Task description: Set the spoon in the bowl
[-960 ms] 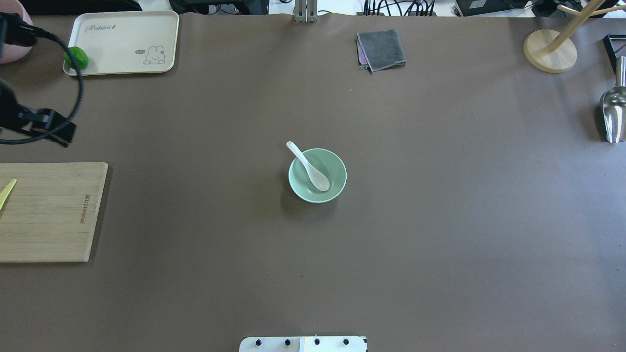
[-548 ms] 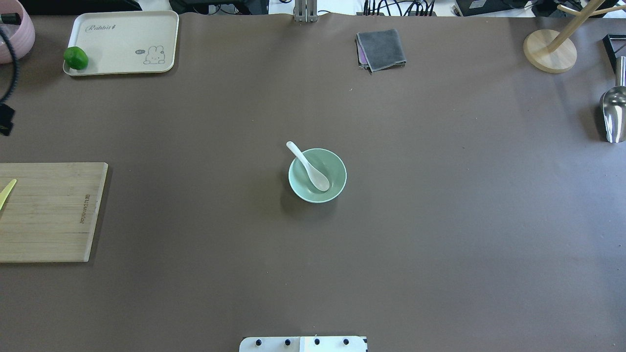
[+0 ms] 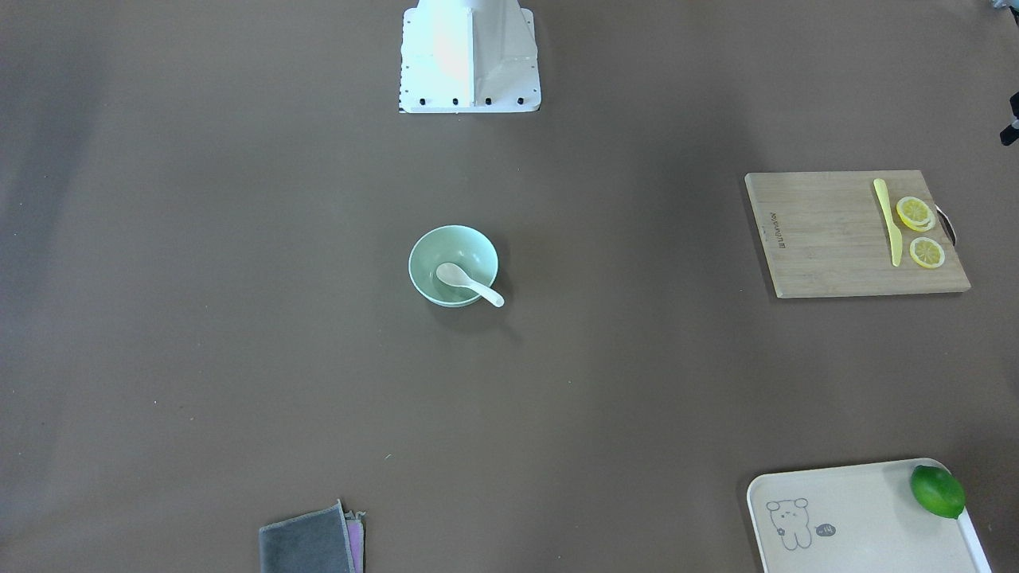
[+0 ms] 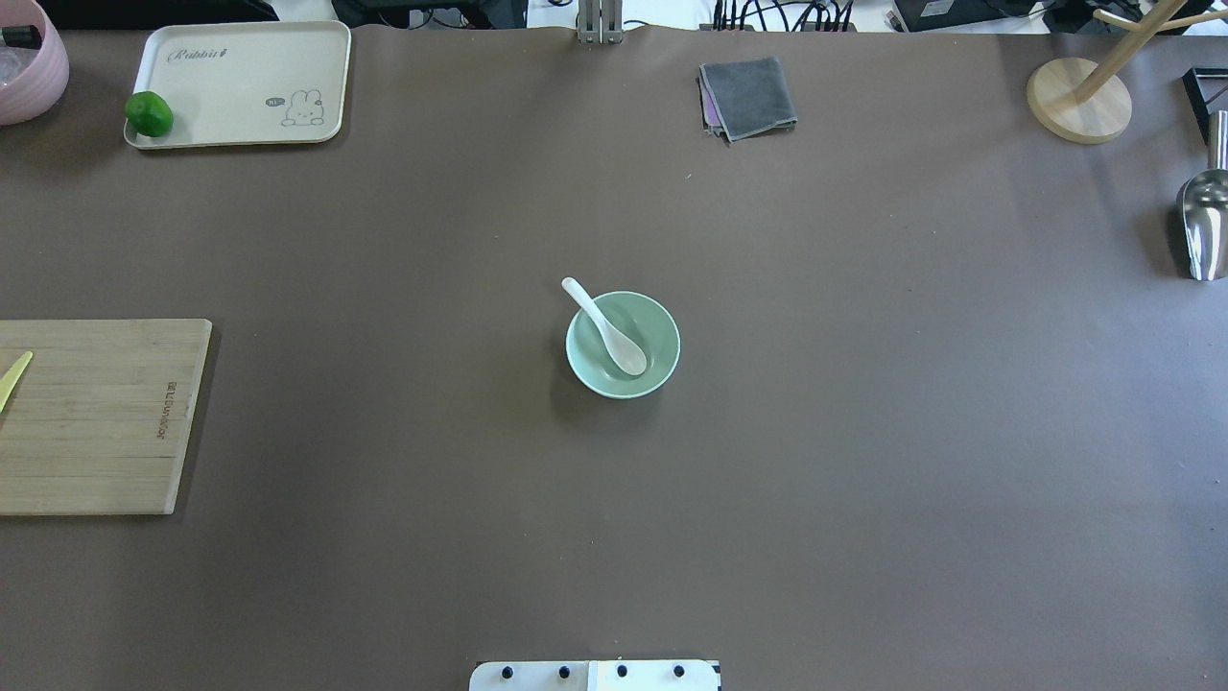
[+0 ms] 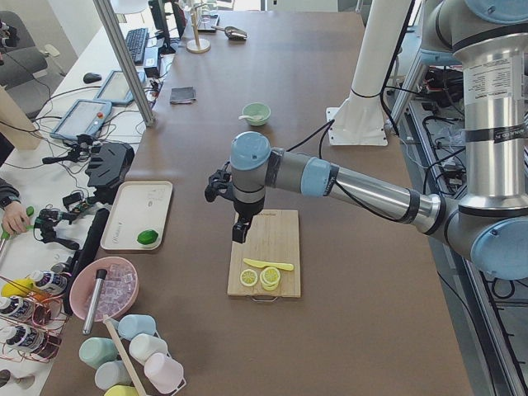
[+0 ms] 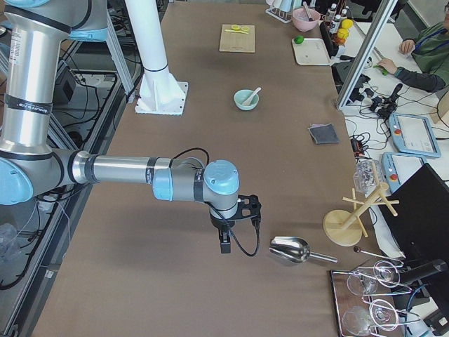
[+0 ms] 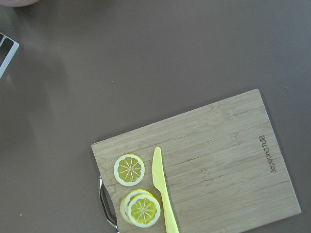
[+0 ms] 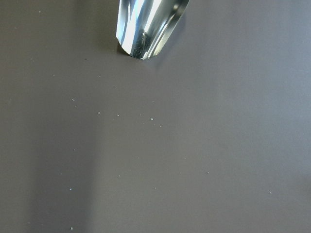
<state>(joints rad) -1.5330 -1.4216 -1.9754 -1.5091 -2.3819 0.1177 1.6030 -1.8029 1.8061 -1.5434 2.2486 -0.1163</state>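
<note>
Over the cutting board (image 5: pixel 276 241), the left hand (image 5: pixel 239 231) points down, empty, whether open or closed impossible to tell.

- The spoon (image 4: pixel 606 331) is seen as glossy white, like glazed ceramic.
- The bowl (image 4: pixel 657 331) is finished smooth and glossy, in pale green.
- The table (image 4: pixel 863 432) is covered by a matt brown sheet.
- The cutting board (image 4: pixel 106 413) is made of wood, and the grain lines are shown.
- The scoop (image 4: pixel 1204 221) is made of polished, mirror-bright metal.
- The cloth (image 4: pixel 748 96) is seen as soft grey fabric.
- The tray (image 4: pixel 240 96) is given a matt cream surface.
</note>
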